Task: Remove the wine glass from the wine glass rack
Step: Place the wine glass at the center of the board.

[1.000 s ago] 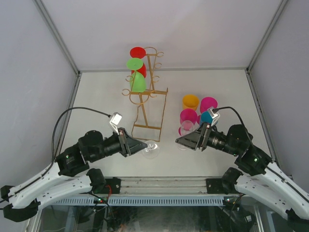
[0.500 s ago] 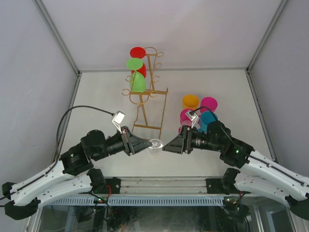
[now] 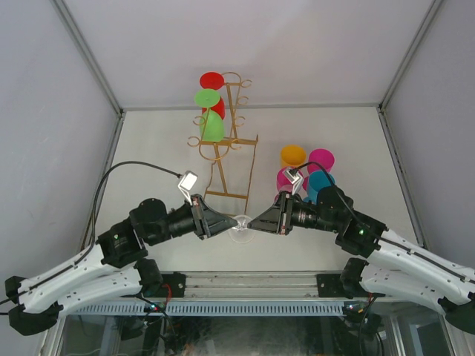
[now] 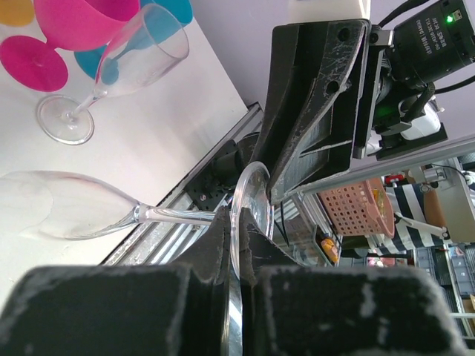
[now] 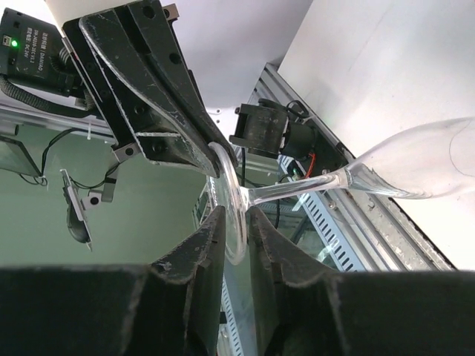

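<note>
A: Where is the wine glass point(image 3: 241, 225) at this moment?
B: It is off the wine glass rack point(image 3: 231, 141), held upside down just in front of its base
A: And the two grippers?
B: The left gripper point(image 3: 225, 222) is closed on the foot rim. The right gripper point(image 3: 257, 221) is still closing on the same foot from the opposite side

You could read nothing here: the white print on the right wrist camera point(image 4: 434, 41) and left wrist camera point(image 5: 33, 52) was too small.
</note>
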`<state>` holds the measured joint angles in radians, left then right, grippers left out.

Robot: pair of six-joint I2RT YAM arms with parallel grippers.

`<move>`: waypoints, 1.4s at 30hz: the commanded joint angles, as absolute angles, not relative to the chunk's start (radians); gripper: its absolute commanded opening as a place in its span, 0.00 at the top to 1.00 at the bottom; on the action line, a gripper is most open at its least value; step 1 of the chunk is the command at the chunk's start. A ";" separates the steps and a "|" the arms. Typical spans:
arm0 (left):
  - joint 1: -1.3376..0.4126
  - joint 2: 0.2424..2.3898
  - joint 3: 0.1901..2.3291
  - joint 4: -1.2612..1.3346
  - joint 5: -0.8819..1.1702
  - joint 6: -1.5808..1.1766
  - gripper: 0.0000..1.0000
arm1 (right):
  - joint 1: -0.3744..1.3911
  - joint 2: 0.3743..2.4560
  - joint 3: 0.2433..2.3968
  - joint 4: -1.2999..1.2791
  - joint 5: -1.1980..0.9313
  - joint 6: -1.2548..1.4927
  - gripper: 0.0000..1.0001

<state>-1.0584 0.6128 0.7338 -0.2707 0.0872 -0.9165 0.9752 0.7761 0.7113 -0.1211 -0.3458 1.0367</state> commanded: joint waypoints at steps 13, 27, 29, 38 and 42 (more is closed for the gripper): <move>-1.067 0.599 0.726 -0.194 0.117 -0.915 1.00 | 0.988 0.771 0.744 -0.037 -0.352 1.055 0.89; -1.068 0.599 0.702 -0.215 0.123 -0.914 0.72 | 0.992 0.726 0.743 -0.051 -0.275 1.000 1.00; -1.070 0.605 0.691 -0.199 0.155 -0.929 0.72 | 0.992 0.713 0.744 -0.057 -0.253 0.987 1.00; -1.088 0.622 0.694 -0.162 0.181 -0.954 0.71 | 0.991 0.698 0.743 -0.055 -0.240 0.956 1.00; -1.090 0.642 0.693 -0.130 0.190 -0.967 0.72 | 0.994 0.699 0.743 -0.036 -0.255 0.951 1.00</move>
<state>-1.0801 0.6296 0.7002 -0.2089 0.1631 -0.9432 0.9848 0.7113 0.7113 -0.1226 -0.2481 0.9791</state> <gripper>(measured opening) 0.285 0.022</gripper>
